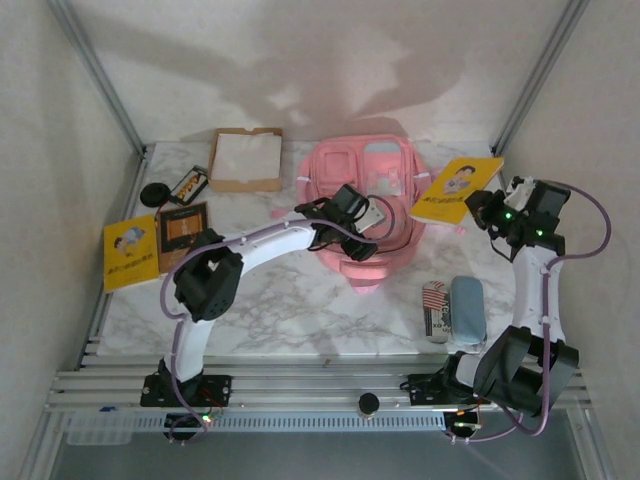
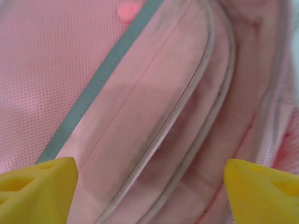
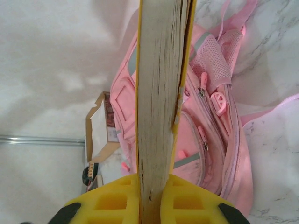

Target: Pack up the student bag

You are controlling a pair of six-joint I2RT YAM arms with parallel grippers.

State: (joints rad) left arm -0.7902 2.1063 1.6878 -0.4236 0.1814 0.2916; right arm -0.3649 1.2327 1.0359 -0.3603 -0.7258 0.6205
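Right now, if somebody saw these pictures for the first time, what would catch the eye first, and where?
The big pink student bag lies at the middle back of the marble table, with the open left fingers close over its fabric. The right fingers clamp a thick yellow book near the bag's right side. A second yellow book lies at the table's left edge.

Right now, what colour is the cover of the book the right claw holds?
Yellow; the book shows best in the top external view.
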